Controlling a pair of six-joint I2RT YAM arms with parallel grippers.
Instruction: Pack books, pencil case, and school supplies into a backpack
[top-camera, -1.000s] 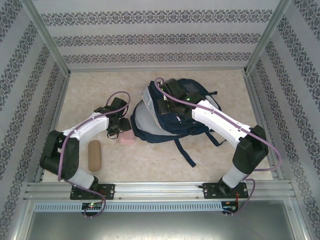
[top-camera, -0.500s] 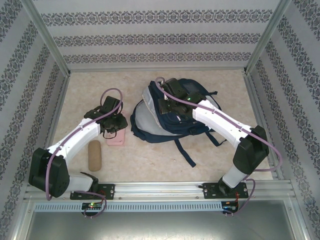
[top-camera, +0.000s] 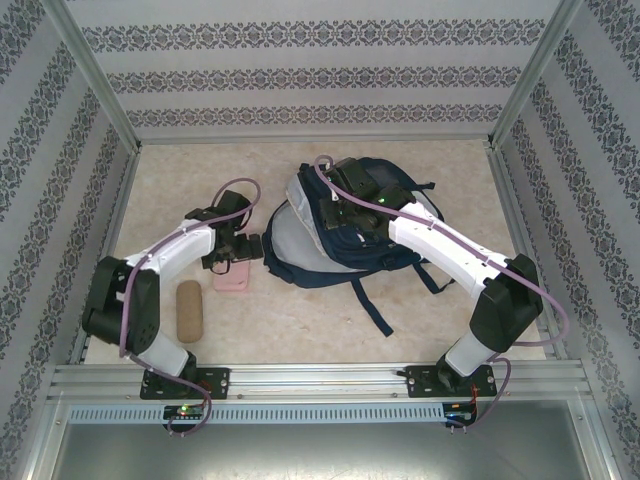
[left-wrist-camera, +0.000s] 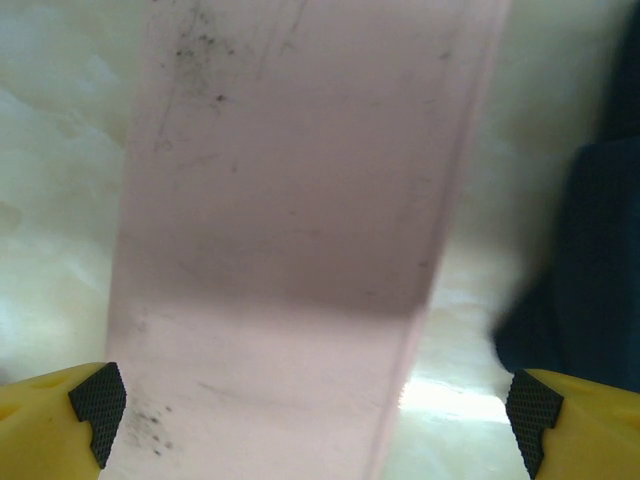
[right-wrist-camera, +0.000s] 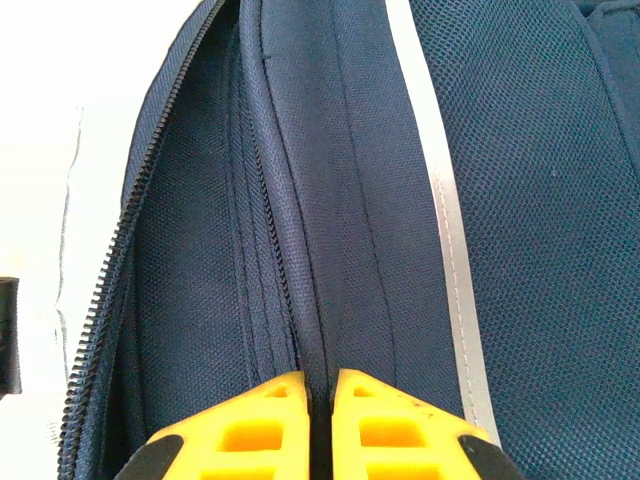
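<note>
Left end effector (left-wrist-camera: 312, 415) fully released, astride one pale pink book lying flat on the surface (top-camera: 300, 330); left pad (left-wrist-camera: 97, 410) at the book's edge, right pad (left-wrist-camera: 527, 420) clear of it, nothing gripped. Right end effector (right-wrist-camera: 320, 400) clenched on a raised fold of one navy backpack (right-wrist-camera: 540, 200), beside a line of zipper teeth (right-wrist-camera: 110, 290). Backpack mid-surface, book just to its left with a strip of surface between. One tan oblong piece (top-camera: 189, 310) left of the book, nearer the arm bases.
</note>
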